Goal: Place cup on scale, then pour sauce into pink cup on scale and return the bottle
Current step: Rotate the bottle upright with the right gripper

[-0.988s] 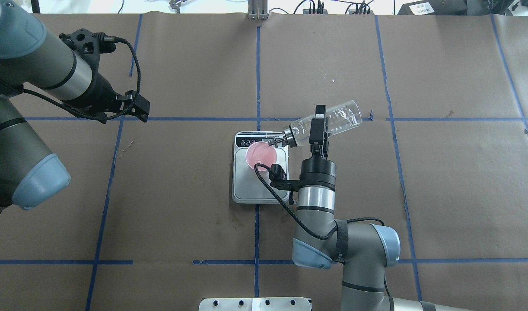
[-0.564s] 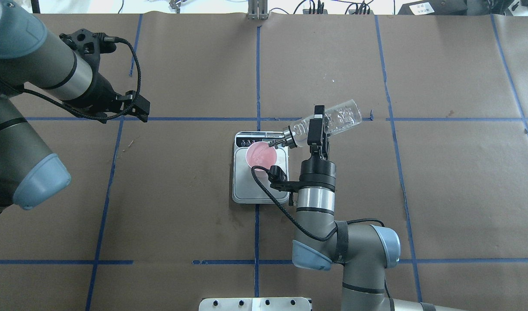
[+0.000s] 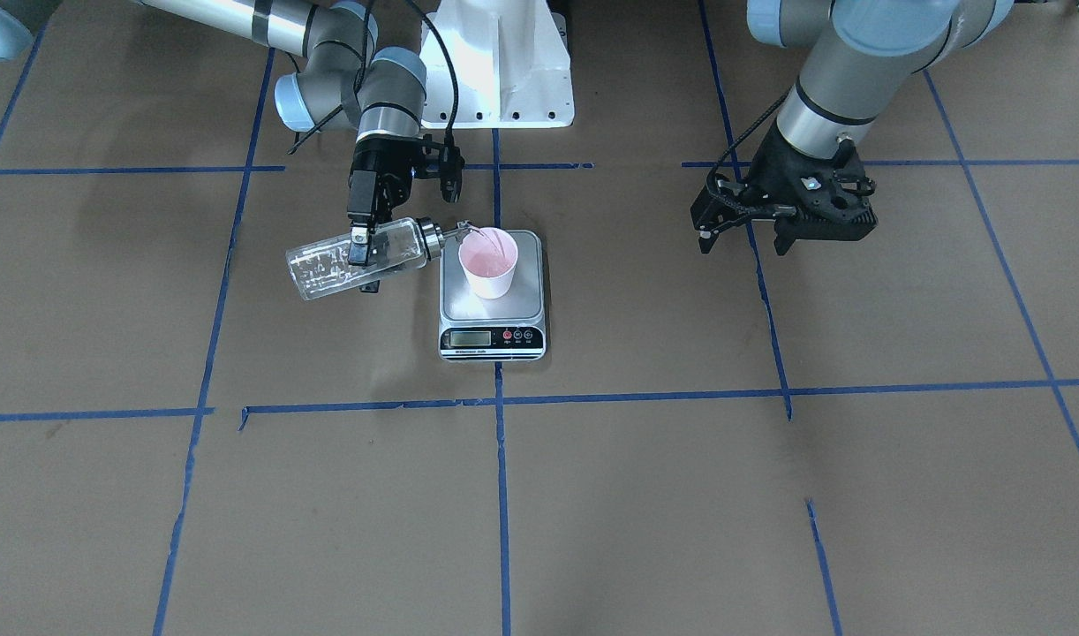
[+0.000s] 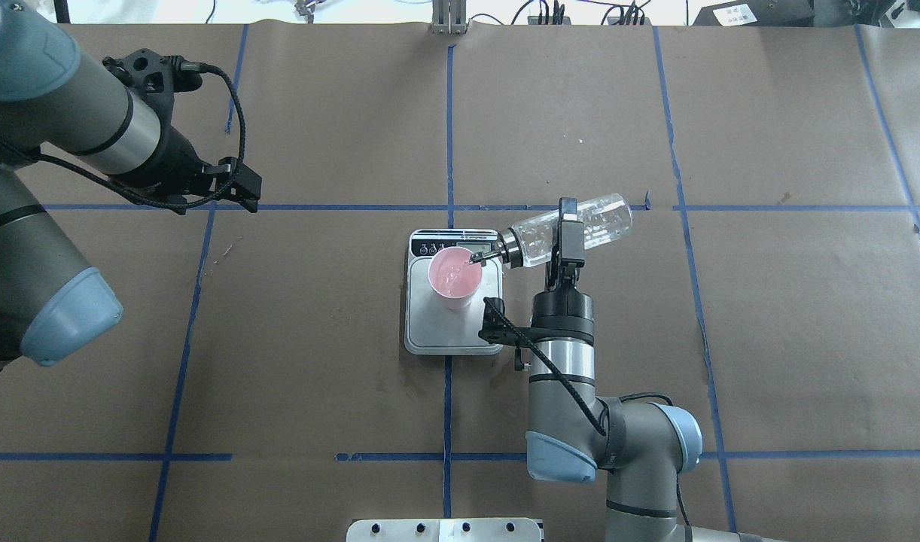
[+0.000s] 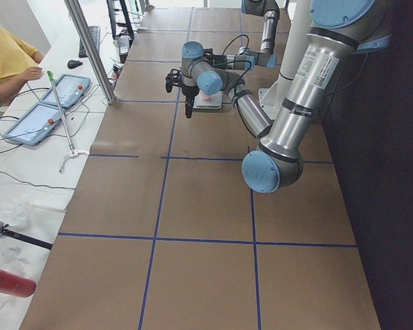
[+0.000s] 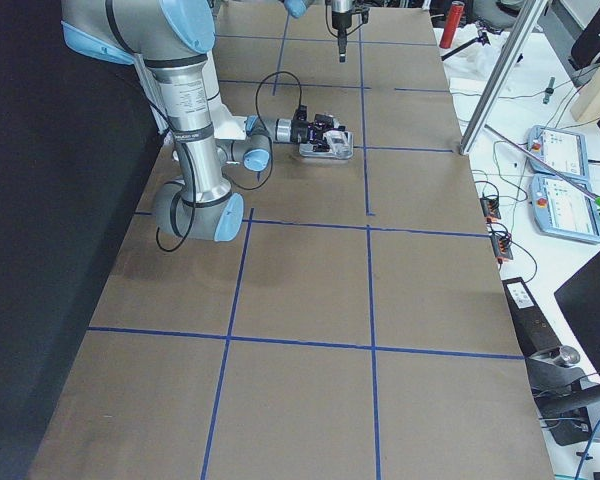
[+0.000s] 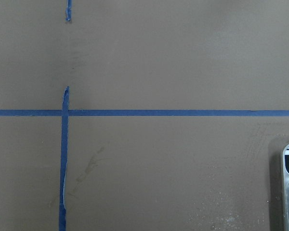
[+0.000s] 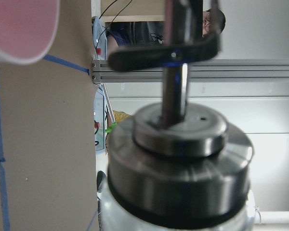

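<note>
Two arms: right one at the scale, left one well apart.
Scale: display strip on the side away from the robot.
Cup: upright on the scale's plate, clear sauce inside.
Right claw: clenched around the bottle, which lay tilted, spout over the cup's rim.
Left claw: spread, grasping nothing, above the table.

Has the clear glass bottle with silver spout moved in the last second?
Yes. The bottle moved slightly down the overhead view, mostly below the blue tape line.
</note>
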